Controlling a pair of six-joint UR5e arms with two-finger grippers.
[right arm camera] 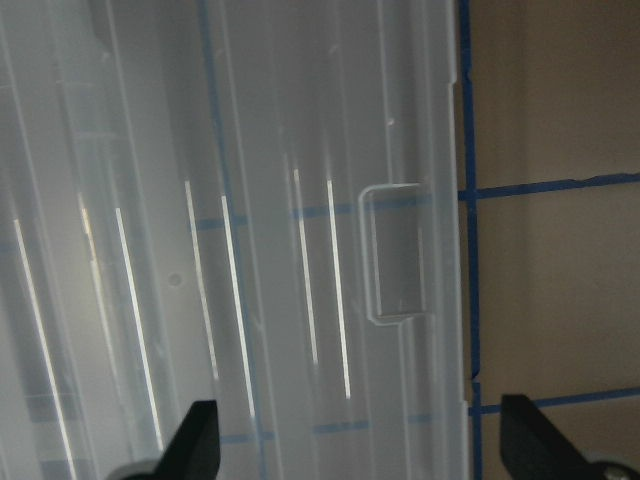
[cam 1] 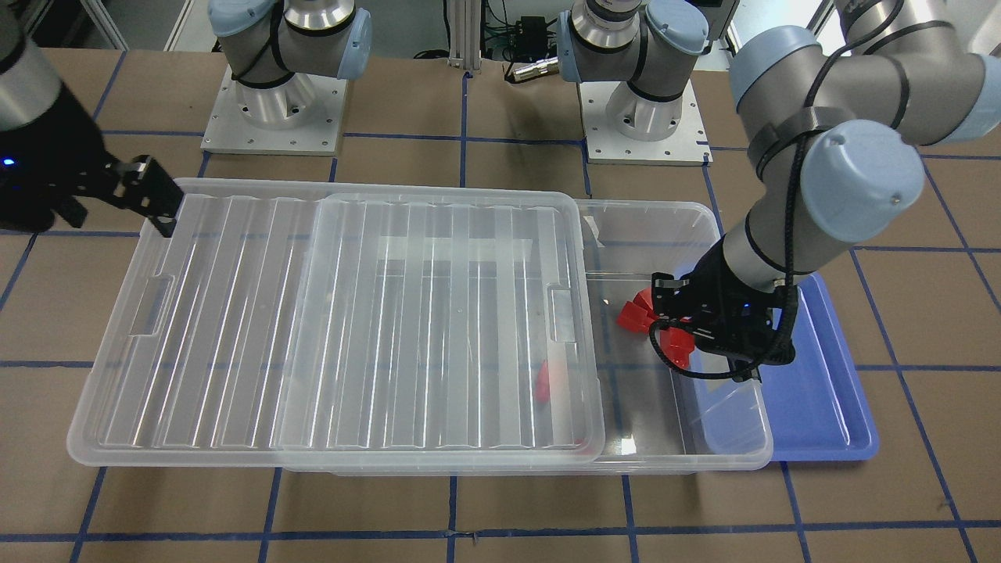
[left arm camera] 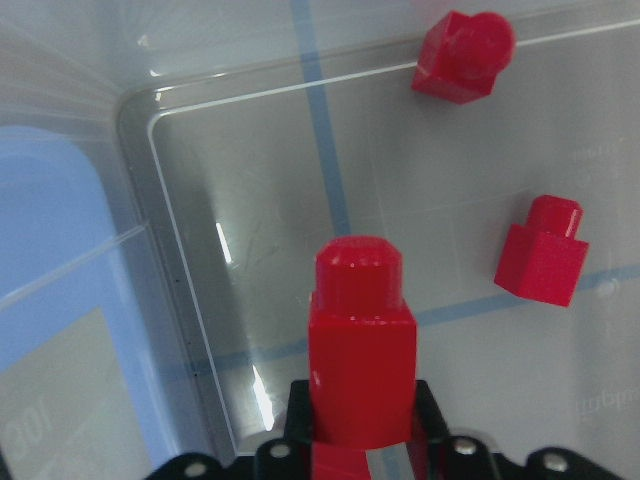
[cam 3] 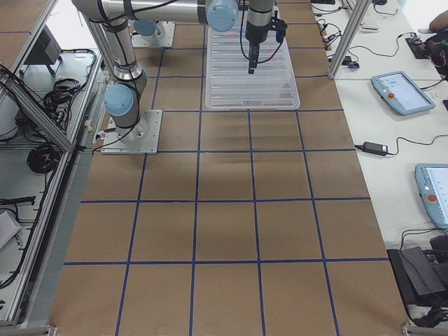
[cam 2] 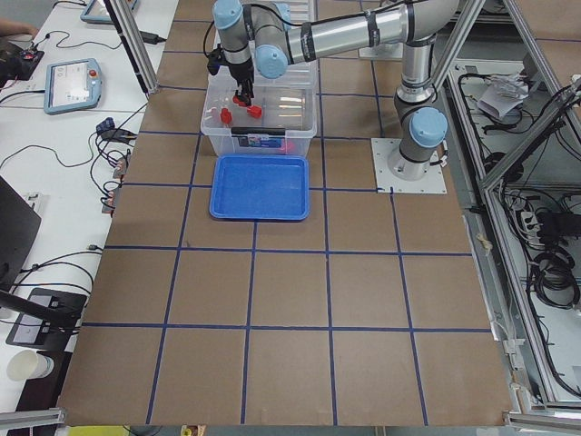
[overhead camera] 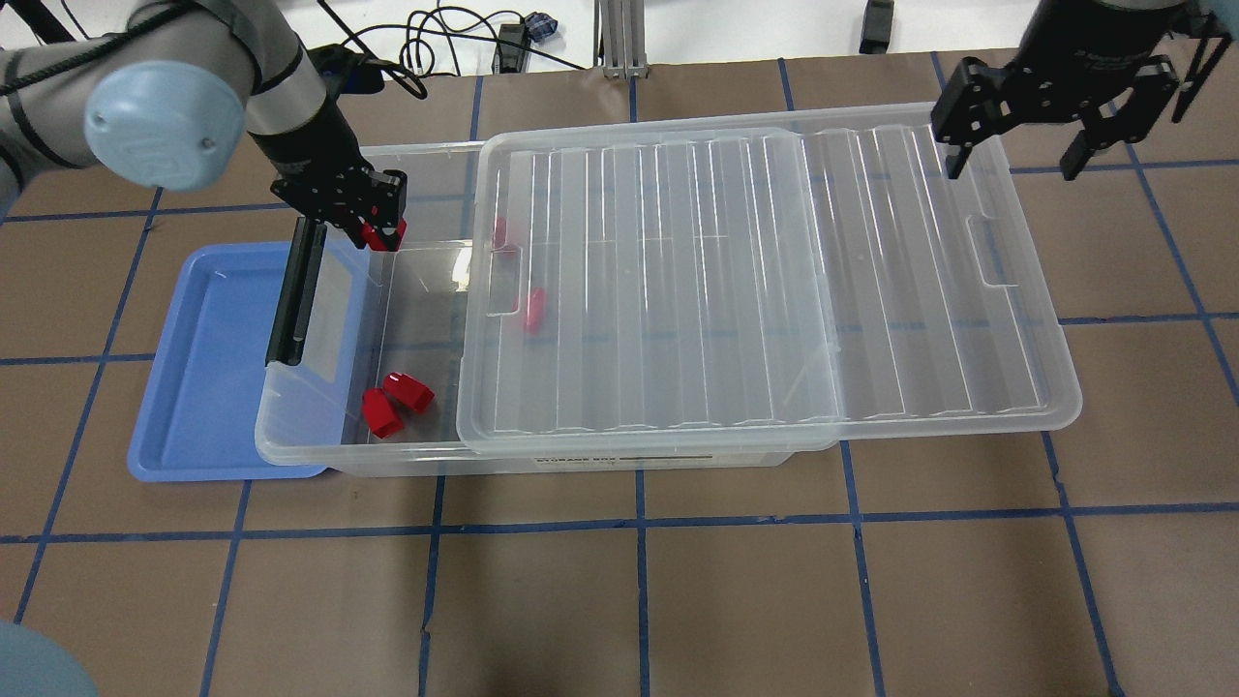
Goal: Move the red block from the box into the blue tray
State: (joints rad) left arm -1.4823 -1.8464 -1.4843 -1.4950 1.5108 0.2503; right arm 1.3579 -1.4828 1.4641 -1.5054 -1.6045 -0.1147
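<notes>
My left gripper [overhead camera: 376, 230] is shut on a red block [left arm camera: 362, 340] and holds it upright above the uncovered end of the clear box [overhead camera: 542, 461], close to the end wall with the black latch bar [overhead camera: 290, 300]. It also shows in the front view [cam 1: 677, 349]. Two loose red blocks [overhead camera: 407, 390] [left arm camera: 543, 262] lie on the box floor. The blue tray [overhead camera: 208, 378] lies just beyond that end of the box and holds nothing I can see. My right gripper [overhead camera: 1012, 165] is open and empty above the far end of the ribbed lid [overhead camera: 871, 290].
The lid is slid sideways and overhangs the box on my right. Two more red blocks [overhead camera: 534, 308] lie under it. The box's rim and end wall stand between the held block and the tray. Both arm bases [cam 1: 274, 109] stand at the table's back.
</notes>
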